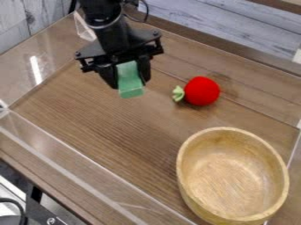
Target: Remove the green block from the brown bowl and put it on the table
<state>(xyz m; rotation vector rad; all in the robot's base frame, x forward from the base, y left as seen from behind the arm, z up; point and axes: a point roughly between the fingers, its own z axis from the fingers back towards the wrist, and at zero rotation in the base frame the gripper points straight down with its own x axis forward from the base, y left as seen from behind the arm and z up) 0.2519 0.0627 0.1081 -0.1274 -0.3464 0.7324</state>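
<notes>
1. The black claw (127, 67) was clamped on the flat light-green block (130, 79), held above the wood-grain table (83, 114) toward its far left.
2. The red ball-like fruit (201, 90) lay just right; the tan wooden bowl (233, 176) sat near the front right corner.

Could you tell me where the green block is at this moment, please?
The green block is held in the jaws of the gripper above the table in the upper left of the camera view, left of the red fruit and well clear of the brown bowl.
</notes>
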